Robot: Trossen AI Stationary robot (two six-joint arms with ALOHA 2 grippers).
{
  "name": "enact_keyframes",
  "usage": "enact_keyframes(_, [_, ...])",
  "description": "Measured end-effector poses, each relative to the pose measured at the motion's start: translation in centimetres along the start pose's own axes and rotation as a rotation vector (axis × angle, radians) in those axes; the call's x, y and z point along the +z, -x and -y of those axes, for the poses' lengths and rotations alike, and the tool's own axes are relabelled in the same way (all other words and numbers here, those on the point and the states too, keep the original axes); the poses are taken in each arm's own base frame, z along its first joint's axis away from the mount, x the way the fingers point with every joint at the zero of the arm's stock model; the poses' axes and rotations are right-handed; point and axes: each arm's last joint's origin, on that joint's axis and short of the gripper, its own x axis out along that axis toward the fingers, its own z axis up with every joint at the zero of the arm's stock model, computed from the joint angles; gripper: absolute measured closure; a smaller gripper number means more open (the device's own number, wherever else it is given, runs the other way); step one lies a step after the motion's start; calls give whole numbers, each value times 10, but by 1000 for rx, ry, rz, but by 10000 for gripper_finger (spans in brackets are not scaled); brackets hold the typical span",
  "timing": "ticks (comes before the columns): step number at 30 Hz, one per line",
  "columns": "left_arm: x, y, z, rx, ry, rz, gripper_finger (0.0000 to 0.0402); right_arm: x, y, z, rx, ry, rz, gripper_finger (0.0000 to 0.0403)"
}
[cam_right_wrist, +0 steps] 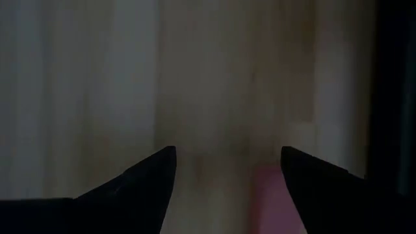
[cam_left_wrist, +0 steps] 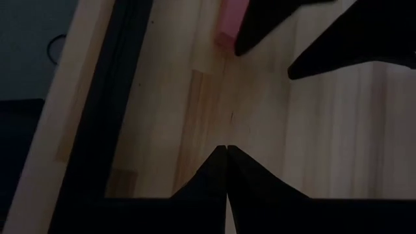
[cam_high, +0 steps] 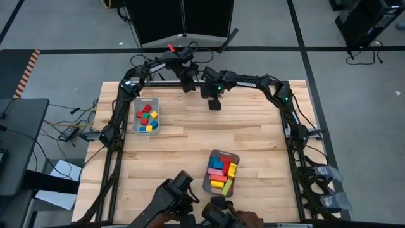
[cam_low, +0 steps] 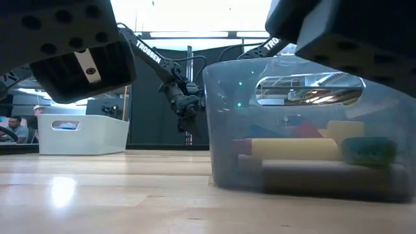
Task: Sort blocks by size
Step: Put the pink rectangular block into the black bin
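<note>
- Table [cam_high: 190, 136]: we list a pale wooden top inside a dark frame, seen from above.
- Tray by the left edge [cam_high: 145, 115]: a grey tray near the far left corner; we count small cubes [cam_high: 147, 118] inside it in red, green, yellow and blue.
- Tray by the near edge [cam_high: 222, 173]: a second grey tray, right of the middle. We find longer bars [cam_high: 221, 174] piled inside in pink, red, yellow, blue and green. The low view looks through its clear wall [cam_low: 305, 123] at a cream bar [cam_low: 294, 149] lying flat.
- Pink block [cam_left_wrist: 231, 18]: one piece lies loose on the bare wood near the far edge, outside both trays; the right wrist view shows it blurred [cam_right_wrist: 276, 195] just ahead of that arm's fingers.
- Left gripper [cam_high: 184, 191]: low near the far edge, beyond the bar tray. Its two fingertips [cam_left_wrist: 214, 170] meet at a point, clenched on nothing.
- Right gripper [cam_high: 216, 206]: near the far edge, just beside the left one. Its fingers [cam_right_wrist: 153, 175] stand spread apart, released, with bare wood between them.
</note>
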Motion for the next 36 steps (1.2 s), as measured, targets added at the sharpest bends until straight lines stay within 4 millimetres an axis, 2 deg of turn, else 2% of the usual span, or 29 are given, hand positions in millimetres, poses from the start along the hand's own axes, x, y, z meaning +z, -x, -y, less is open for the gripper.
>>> enact_keyframes(7, [-1, 1, 0, -3, -13, -5, 390, 0, 0, 5, -64, -62, -12, 114])
enact_keyframes(19, [-2, 2, -2, -7, -13, 1, 390, -15, 3, 19, -70, -194, -50, 114])
enact_keyframes(22, [-2, 2, -2, -11, -12, 2, 390, -19, 3, 18, -57, -197, -72, 114])
enact_keyframes(29, [-2, 2, -2, -14, -14, 5, 390, -36, -12, 8, -45, -213, -98, 116])
enact_keyframes(33, [-2, 2, -2, -14, -13, 5, 390, -38, -15, 6, -43, -239, -101, 141])
enact_keyframes(36, [-2, 2, -2, -14, -9, 5, 390, -39, -16, 5, -28, -252, -103, 188])
